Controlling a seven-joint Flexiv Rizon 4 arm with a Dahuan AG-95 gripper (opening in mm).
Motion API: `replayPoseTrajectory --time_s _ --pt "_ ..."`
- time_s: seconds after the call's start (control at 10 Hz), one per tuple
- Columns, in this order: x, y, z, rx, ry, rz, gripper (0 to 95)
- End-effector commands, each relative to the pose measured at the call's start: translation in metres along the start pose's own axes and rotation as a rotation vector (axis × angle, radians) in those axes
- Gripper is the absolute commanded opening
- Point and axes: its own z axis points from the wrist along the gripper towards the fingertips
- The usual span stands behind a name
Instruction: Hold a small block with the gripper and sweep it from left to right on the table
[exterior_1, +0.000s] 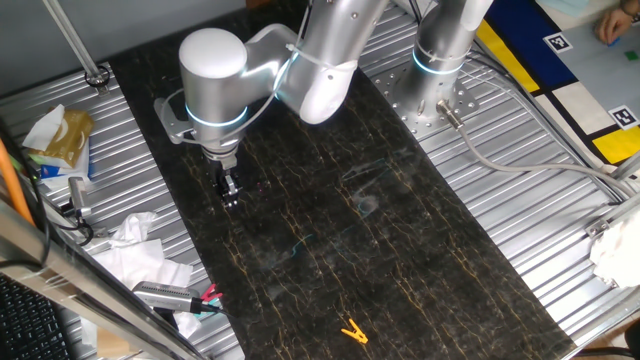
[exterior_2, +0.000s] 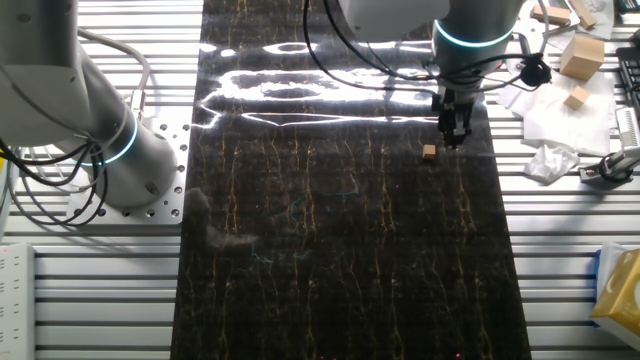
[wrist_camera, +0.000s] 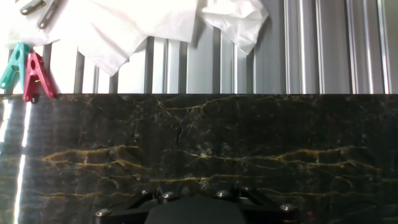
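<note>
The gripper (exterior_2: 455, 135) hangs vertically below the blue-ringed wrist, its black fingertips low over the table (exterior_2: 330, 260) near one long edge; in one fixed view the same gripper (exterior_1: 230, 192) appears close to the edge bordered by ribbed metal and crumpled paper. The fingers look close together, with at most a narrow gap, and nothing is visible between them, although the small scale leaves the exact opening uncertain. The hand view shows the dark base of the hand at the bottom of the picture, veined marble beyond it, and no block. The small block (exterior_2: 429, 152) lies on the slab just beside the fingertips, apart from them and not gripped; it cannot be made out in the other views. On this evidence the task appears to be at its start: the block has not yet been grasped, and the sweep across the table is not yet done. The next move would probably require the fingers to open, shift sideways over the cube and close on it, with little margin given how small it is. Farther out lie a yellow clip (exterior_1: 353, 331) near the slab's end, red and teal pegs (wrist_camera: 26, 73) at its margin, white paper (wrist_camera: 124, 25), and the arm's upright base (exterior_2: 70, 110).
</note>
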Motion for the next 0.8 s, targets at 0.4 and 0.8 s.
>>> replayPoseTrajectory --time_s 0.4,0.8 --pt "-0.0005 -0.0007 0.0007 -0.006 -0.011 0.023 38.0" --pt "0.0001 -0.0011 0.0018 -0.023 0.003 0.017 57.0"
